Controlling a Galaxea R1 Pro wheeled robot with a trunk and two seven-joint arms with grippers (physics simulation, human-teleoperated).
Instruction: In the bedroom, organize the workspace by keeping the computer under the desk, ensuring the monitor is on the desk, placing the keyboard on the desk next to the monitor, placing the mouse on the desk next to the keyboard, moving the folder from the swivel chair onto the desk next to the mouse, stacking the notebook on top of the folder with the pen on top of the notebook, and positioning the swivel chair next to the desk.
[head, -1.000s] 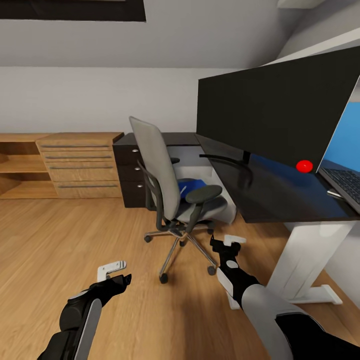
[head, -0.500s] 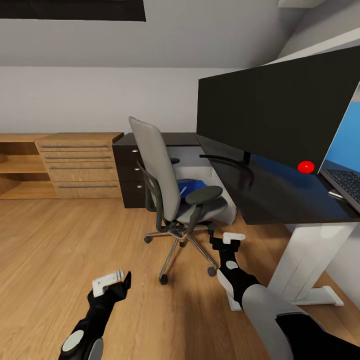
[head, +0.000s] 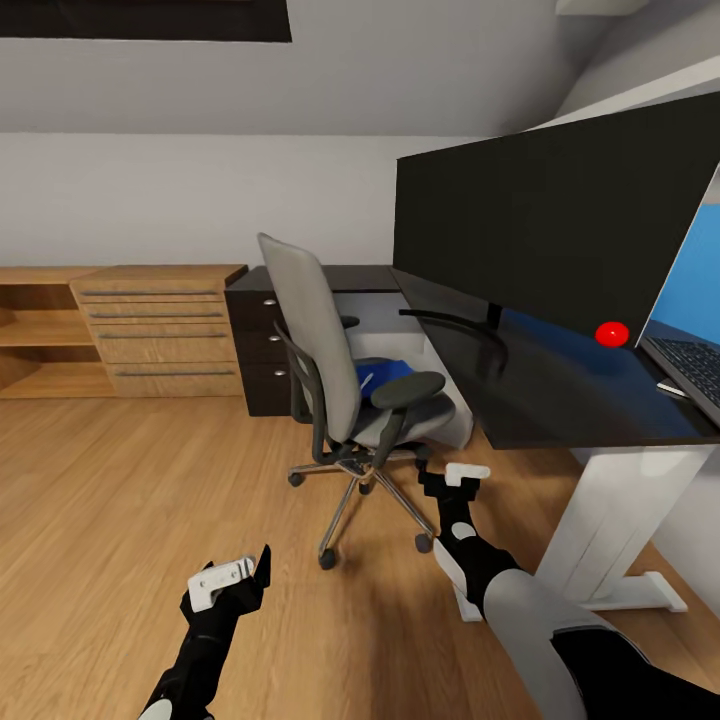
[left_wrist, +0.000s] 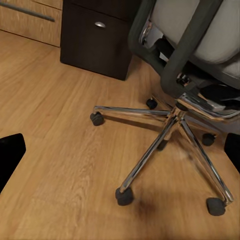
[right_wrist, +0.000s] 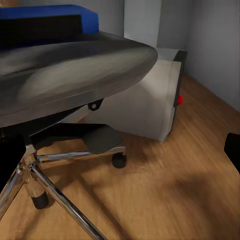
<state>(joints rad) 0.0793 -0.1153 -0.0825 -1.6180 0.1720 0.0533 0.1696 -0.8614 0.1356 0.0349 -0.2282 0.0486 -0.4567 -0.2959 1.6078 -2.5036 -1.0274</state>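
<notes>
Left gripper (head: 240, 576) dropped, swivel chair (head: 350, 395) ahead

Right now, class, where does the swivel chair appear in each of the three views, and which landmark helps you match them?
Head view: the swivel chair stands mid-picture on the wooden floor, beside the desk.
Left wrist view: its chrome star base and casters, seat above.
Right wrist view: the underside of the seat, close, with the folder on it.
Shared landmark: the chrome star base.
</notes>
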